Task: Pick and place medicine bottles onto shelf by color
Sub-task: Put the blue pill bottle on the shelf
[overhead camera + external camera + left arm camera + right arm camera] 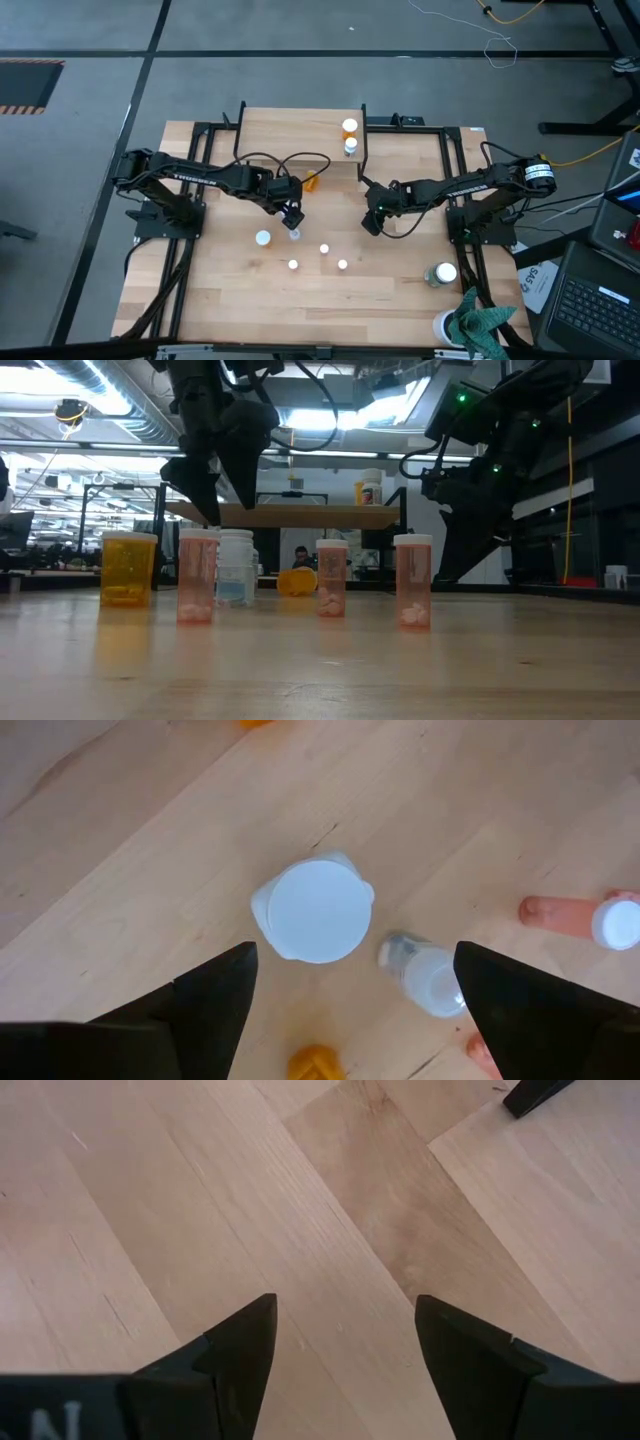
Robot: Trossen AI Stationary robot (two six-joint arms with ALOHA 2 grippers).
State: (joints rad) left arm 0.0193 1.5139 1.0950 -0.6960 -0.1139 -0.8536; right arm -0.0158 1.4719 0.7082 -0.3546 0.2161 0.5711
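My left gripper (pixel 293 215) hangs open, pointing steeply down over a white-capped whitish bottle (pixel 315 910) that stands on the table. Its fingertips are above the cap, one on either side, and touch nothing (pixel 228 510). An amber bottle (pixel 128 568) stands to its left. Three pale orange bottles (pixel 197 575) (pixel 331 577) (pixel 413 580) stand nearer the front edge. The shelf (pixel 300 135) at the far middle carries an orange bottle (pixel 349 127) and a white one (pixel 350 147). My right gripper (pixel 345 1302) is open over bare wood right of centre (pixel 371 225).
An orange bottle (pixel 312 180) lies on its side just in front of the shelf. A large dark green bottle (pixel 440 273) stands near the right front. A white cup with teal cloth (pixel 470 322) sits at the front right corner.
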